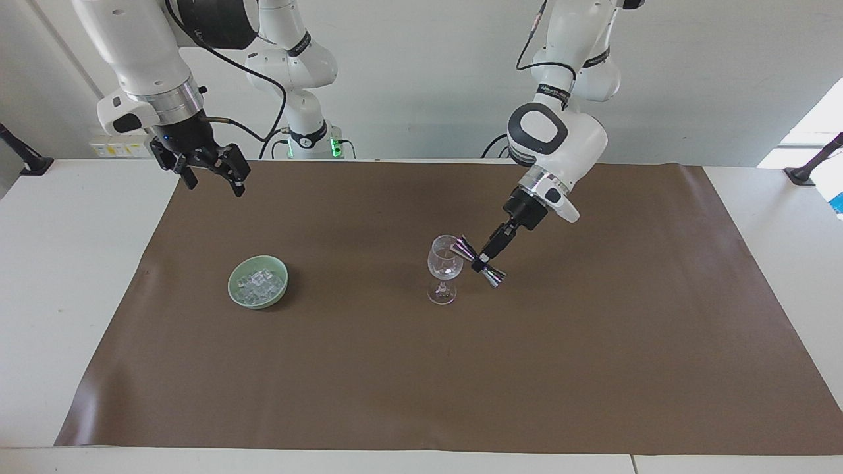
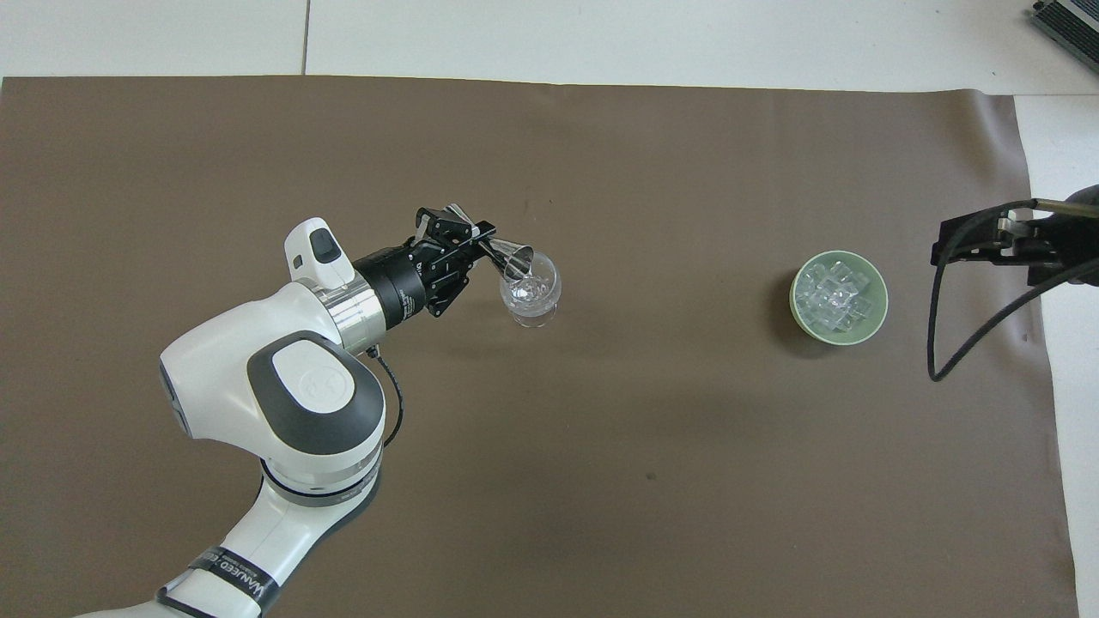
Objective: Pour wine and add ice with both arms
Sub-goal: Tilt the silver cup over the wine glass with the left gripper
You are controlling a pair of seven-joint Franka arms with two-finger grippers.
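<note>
A brown mat [image 1: 421, 368] covers most of the white table [image 1: 72, 283]; the two white jointed arms stand at the robots' end of it; the left arm [image 1: 560, 131] reaches down over the mat near its middle, while the right arm [image 1: 141, 59] waits raised over the mat's edge at its own end of the table.

The left gripper [image 1: 488, 253] is clamped on the waist of a silver double-cone metal jigger [image 1: 479, 261]; the jigger is tilted, with its upper cone's mouth at the rim of a clear stemmed wine glass [image 1: 444, 266] that stands upright on the mat; in the overhead view the jigger [image 2: 506, 253] overlaps the rim of the glass [image 2: 531, 292].

The right gripper [image 1: 209, 172] hangs in the air with its fingers spread wide and nothing between them; a small pale green round bowl [image 1: 258, 282] sits on the mat below it, farther from the robots, well apart from the glass and toward the right arm's end of the table.

The ice [image 1: 259, 283], a heap of small clear whitish cubes, lies in that bowl, untouched by either gripper; the overhead view shows the ice [image 2: 834, 296] filling the bowl [image 2: 876, 322], just beside the right gripper [image 2: 987, 240].
</note>
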